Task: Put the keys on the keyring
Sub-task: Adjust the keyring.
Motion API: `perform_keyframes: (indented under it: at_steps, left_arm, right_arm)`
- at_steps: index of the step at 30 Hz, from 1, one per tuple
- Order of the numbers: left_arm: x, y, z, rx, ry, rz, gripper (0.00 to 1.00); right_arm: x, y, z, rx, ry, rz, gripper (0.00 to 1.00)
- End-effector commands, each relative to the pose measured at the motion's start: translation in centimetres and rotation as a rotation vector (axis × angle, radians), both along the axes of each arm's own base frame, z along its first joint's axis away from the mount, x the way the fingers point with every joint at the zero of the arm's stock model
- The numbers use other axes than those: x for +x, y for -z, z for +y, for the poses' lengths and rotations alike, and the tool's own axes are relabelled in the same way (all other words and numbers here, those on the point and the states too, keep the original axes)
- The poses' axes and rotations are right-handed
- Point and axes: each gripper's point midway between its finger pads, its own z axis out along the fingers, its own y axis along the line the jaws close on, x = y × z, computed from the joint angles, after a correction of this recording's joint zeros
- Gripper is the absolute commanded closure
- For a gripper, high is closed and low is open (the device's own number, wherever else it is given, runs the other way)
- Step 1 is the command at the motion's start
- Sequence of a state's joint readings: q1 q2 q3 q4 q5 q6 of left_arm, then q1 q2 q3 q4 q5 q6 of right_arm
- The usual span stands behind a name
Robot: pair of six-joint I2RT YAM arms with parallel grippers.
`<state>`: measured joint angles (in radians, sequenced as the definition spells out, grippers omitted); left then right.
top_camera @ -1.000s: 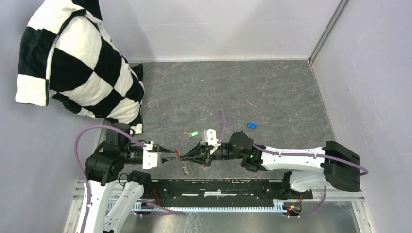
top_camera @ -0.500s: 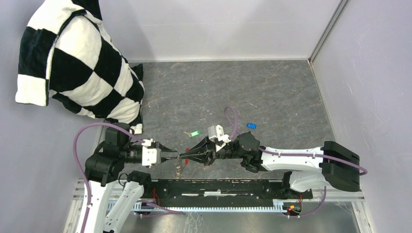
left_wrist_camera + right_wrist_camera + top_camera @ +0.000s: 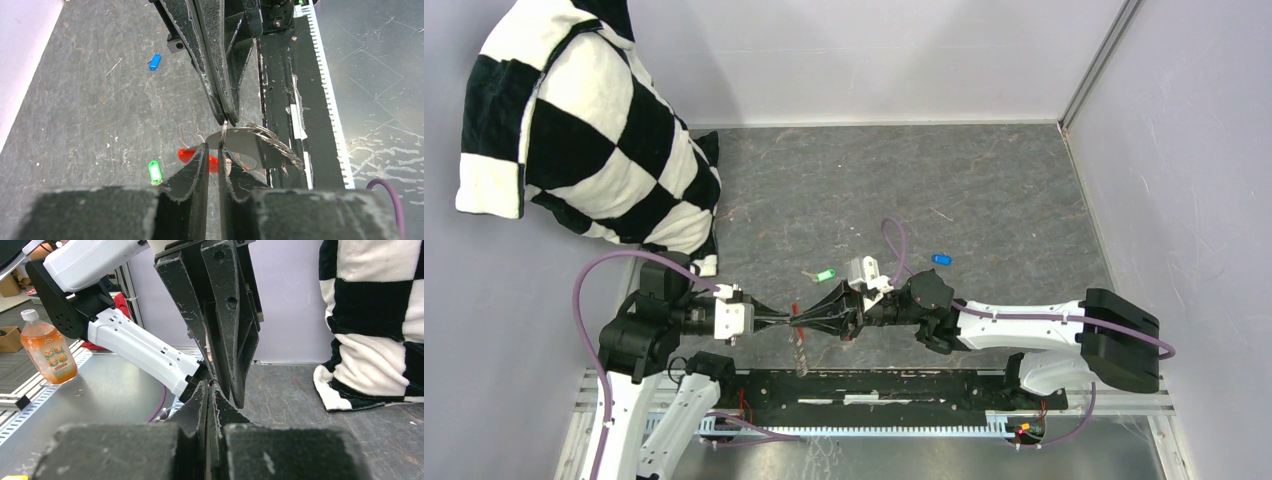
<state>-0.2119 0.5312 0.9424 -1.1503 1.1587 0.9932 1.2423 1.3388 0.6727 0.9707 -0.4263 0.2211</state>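
Observation:
The keyring [image 3: 224, 134] hangs in the air between both grippers, edge-on in the left wrist view. Its red tag [image 3: 186, 155] and grey chain-like strap [image 3: 277, 146] hang under it; the strap also shows in the top view [image 3: 801, 355]. My right gripper [image 3: 802, 318] is shut on the ring's far side. My left gripper [image 3: 786, 320] meets it tip to tip, and its fingers [image 3: 202, 155] stand a narrow gap apart, pinching the ring's near edge. The green key [image 3: 825, 275] and the blue key [image 3: 941, 259] lie on the mat beyond the grippers.
A black-and-white checkered pillow [image 3: 584, 130] leans in the back left corner. A black rail [image 3: 874, 385] runs along the mat's near edge just under the grippers. An orange drink bottle [image 3: 48, 347] stands off the table to the left.
The left gripper has closed on the ring that the right gripper holds. Both tips have shifted slightly, and the strap now hangs straight below them.

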Motion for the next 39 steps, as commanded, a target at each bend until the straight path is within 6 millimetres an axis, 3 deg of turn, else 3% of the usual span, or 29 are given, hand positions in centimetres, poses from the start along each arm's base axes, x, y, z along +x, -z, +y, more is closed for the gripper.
perform_keyframes:
  at_steps: [1,9,39]
  left_arm:
    - [-0.4,-0.6,-0.3,-0.03,0.02,0.019,0.84]
    - [-0.7,-0.9,-0.4,-0.04,0.029,0.018,0.73]
    - [-1.5,-0.1,-0.2,-0.043,0.022,0.013,0.67]
  right_arm:
    - [0.0,-3.1,0.3,0.079,-0.009,-0.031,0.99]
    - [0.0,-2.9,0.3,0.073,-0.006,-0.026,0.99]
    - [1.3,-2.7,-0.3,0.066,0.077,-0.042,1.0]
